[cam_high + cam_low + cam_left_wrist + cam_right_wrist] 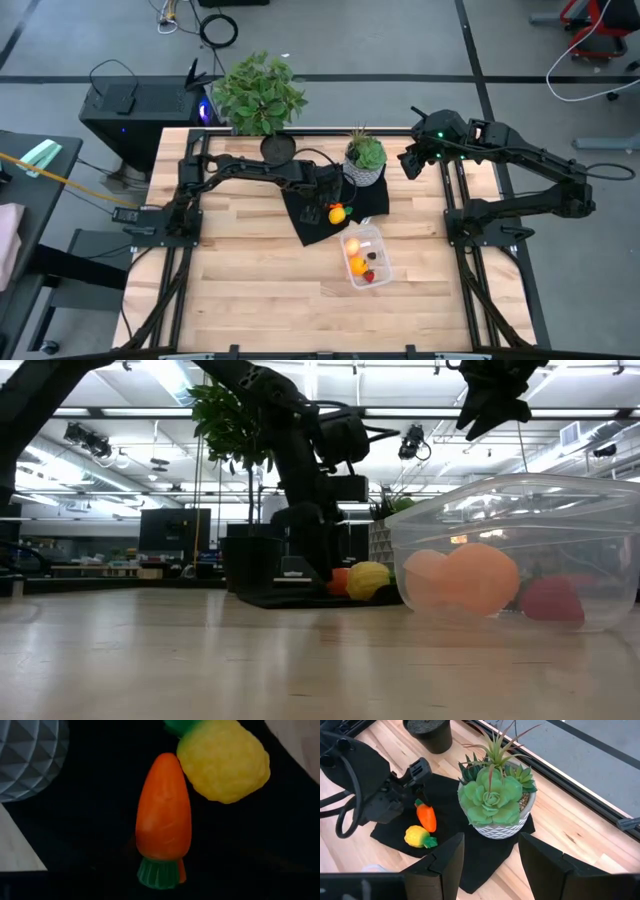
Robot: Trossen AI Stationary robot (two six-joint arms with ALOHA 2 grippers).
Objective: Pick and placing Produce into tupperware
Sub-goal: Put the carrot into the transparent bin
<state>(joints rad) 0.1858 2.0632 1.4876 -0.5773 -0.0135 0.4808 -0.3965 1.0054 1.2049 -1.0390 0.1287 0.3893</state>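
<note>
Your tupperware (366, 257), mid-table near the mat's (305, 228) front edge, holds an orange ball (357, 266), pinkish ball (353, 246) & strawberry (369, 277). Carrot (426, 816) & yellow piece (417, 836) lie on the mat. Left gripper (418, 771) over the carrot, fingers: can't tell; right gripper (491, 856) fingers apart, empty, raised near the table's far right corner.

Carrot (426, 816) hemmed in — yellow piece (417, 835) just beside, potted succulent (495, 802) near, open wood around tupperware (365, 255)
</note>
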